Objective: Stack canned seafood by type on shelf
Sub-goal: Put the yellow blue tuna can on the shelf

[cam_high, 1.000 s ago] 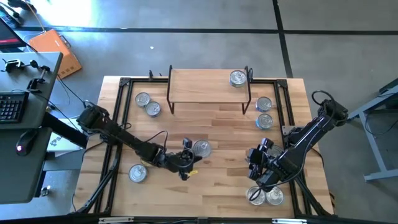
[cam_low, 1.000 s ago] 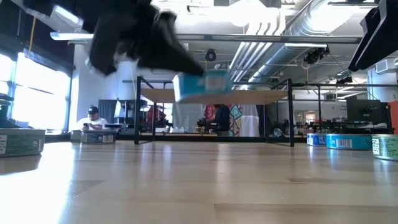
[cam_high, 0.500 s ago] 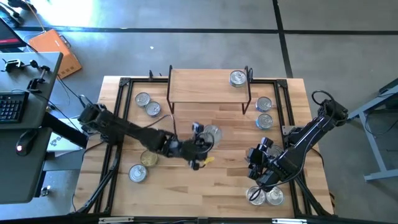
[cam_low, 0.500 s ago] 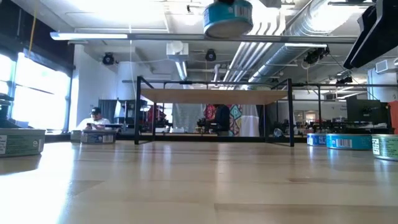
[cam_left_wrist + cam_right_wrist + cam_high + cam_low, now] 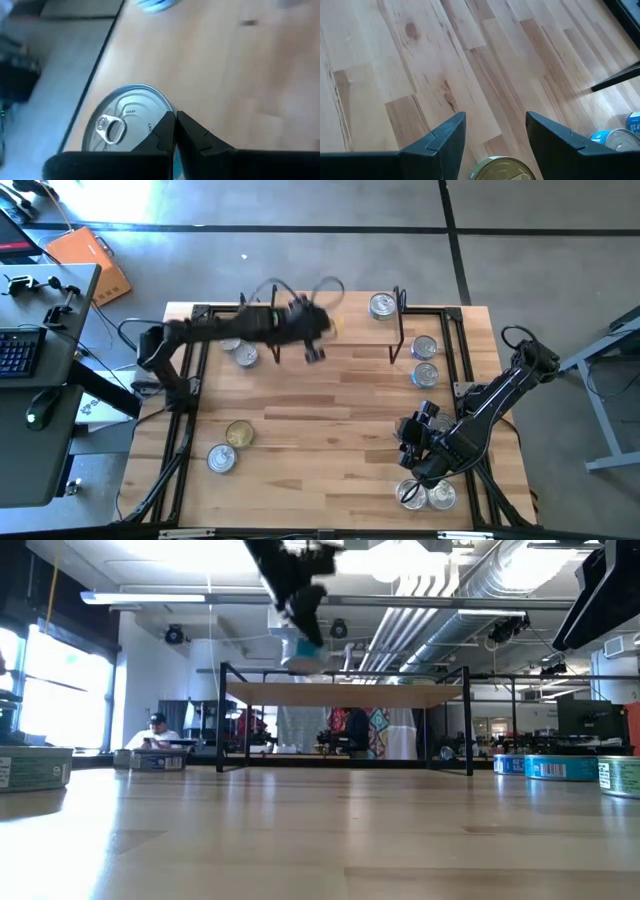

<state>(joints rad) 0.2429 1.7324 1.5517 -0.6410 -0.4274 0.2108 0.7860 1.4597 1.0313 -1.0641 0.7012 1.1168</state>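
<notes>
Silver-topped can [image 5: 127,125] is clamped in the left gripper [image 5: 318,318], carried in the air above the shelf [image 5: 350,325], motion-blurred in the high view. One can [image 5: 381,305] sits at the shelf's right end. Other cans lie on the tabletop [image 5: 330,440]; a gold-topped can [image 5: 239,434] rests front left. Right gripper [image 5: 495,131] hovers low near the front-right cans, jaws spread and holding nothing.

Hardly any text is showing legibly. The silver-topped can [image 5: 127,120] in the left wrist view is carrying small stamped letters on its lid, "SHARP" is showing, and a fragment like "CA" is showing, cut off by the finger. Labels on the cans [image 5: 560,768] in the low view are showing markings too small to read.
</notes>
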